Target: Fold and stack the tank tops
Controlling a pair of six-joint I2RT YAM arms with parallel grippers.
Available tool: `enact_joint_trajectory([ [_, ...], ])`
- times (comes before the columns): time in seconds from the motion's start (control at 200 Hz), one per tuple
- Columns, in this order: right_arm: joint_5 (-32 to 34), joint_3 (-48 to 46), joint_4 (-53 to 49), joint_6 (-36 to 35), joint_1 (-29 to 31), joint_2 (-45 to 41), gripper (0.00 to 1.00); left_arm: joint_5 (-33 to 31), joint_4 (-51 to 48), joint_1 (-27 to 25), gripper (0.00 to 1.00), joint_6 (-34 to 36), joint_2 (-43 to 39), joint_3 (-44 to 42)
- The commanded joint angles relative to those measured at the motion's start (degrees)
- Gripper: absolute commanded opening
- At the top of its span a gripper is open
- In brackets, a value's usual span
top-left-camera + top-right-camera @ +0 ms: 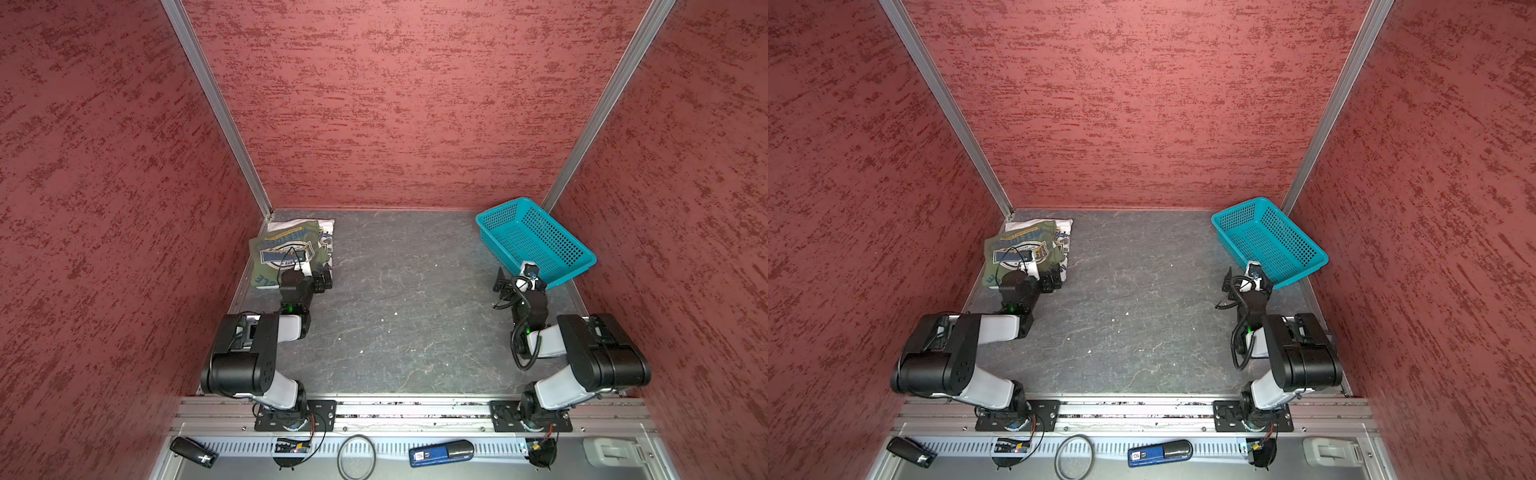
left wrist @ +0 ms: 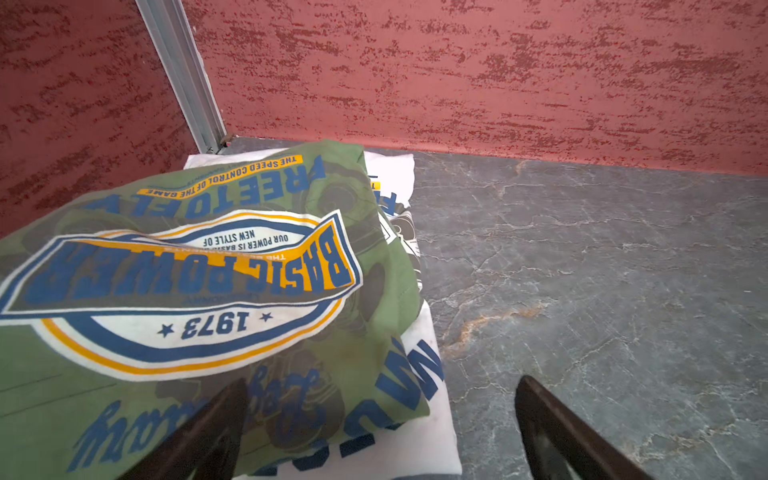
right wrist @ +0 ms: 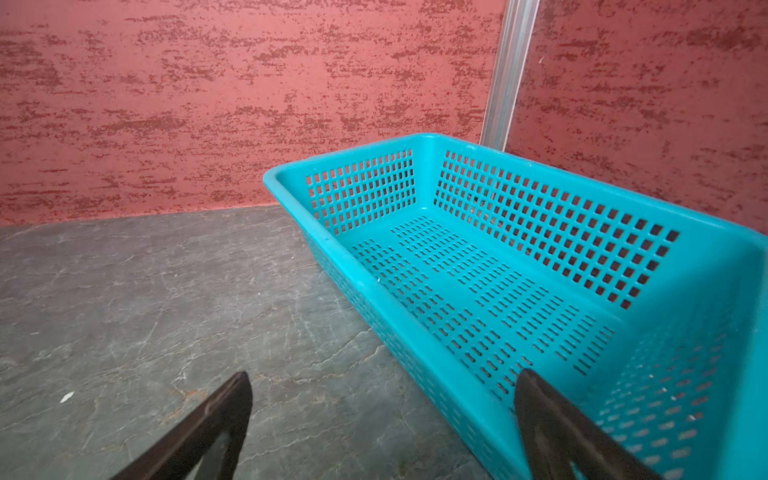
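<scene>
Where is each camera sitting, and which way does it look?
Both top views: high in front, looking down at the table; left arm and right arm show.
Left wrist: on left arm, facing green tank top atop white tank top; open left claw shows.
Right wrist: on right arm, facing teal basket; open right claw shows.
Shared: both top views show those too.

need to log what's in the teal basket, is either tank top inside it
No, the teal basket holds nothing, and the green tank top lies on the white tank top.
</scene>
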Motion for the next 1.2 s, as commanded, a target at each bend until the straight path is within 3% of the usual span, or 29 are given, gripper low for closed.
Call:
enact_joint_trajectory([
  [0.0,3.27,1.55,-0.28,2.17,-0.73,0.41,0.99,1.35,3.81,0.34,1.0,-0.75,0.46,-0.72],
  [1.192,3.3,1.55,-0.63,2.22,-0.71,0.19,0.99,-2.59,6.1,-1.56,1.0,0.05,0.53,-1.78],
])
